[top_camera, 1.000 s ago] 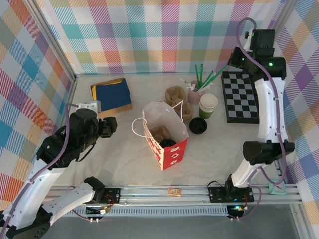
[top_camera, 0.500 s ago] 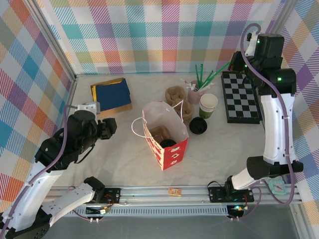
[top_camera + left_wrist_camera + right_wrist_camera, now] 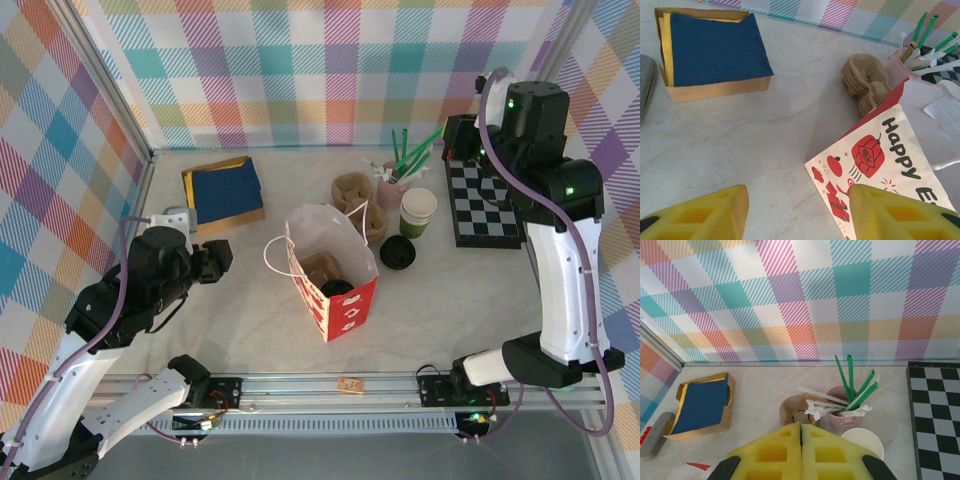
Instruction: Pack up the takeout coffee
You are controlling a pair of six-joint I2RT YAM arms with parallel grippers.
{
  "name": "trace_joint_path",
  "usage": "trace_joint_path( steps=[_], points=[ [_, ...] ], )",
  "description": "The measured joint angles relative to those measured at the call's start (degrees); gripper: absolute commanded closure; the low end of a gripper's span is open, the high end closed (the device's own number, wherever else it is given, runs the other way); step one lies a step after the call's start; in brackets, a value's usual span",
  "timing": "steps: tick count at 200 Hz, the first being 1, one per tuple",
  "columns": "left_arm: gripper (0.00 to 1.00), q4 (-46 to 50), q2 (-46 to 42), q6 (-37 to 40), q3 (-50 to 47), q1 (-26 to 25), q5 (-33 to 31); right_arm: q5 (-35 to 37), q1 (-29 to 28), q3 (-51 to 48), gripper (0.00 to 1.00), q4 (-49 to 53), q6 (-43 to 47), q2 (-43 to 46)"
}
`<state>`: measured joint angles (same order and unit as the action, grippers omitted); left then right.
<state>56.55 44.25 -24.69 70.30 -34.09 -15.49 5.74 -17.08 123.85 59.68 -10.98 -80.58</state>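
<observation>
Plaid-walled cell with a pale marbled counter (image 3: 250, 330). A red-and-white paper bag (image 3: 345, 305) stands open at mid-counter with its handles loose. The coffee (image 3: 337, 288) sits upright inside the bag toward the near wall; from above its black lid shows, beside a brown cardboard piece.

Behind and right of the bag stand a lidless cup (image 3: 418, 210), a loose lid (image 3: 397, 253) lying flat just in front of it, a pink pot (image 3: 392, 190) of green and white stirrers, and a stack of brown sleeves (image 3: 352, 188). A checkerboard (image 3: 485, 195) lies at far right and a napkin tray (image 3: 222, 190) at far left.

The left pincer (image 3: 797, 195) is spread and empty, raised over bare counter left of the bag, whose printed side lies close to its right finger. The right pincer (image 3: 800, 432) has its pads pressed together on a green straw, and is raised near the back wall, looking down on the pot and lidless cup
</observation>
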Motion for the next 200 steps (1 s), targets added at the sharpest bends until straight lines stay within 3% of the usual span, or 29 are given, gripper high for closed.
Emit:
trace_joint_path(
  steps=[101,200],
  points=[
    [0.44,0.0,-1.0,-1.0,-2.0,0.0,0.4,-2.1,-8.2,3.4,1.0,2.3,1.5,1.0],
    [0.44,0.0,-2.5,-1.3,-3.4,0.0,0.5,-0.7,-19.7,6.8,1.0,3.5,4.2,1.2]
  ],
)
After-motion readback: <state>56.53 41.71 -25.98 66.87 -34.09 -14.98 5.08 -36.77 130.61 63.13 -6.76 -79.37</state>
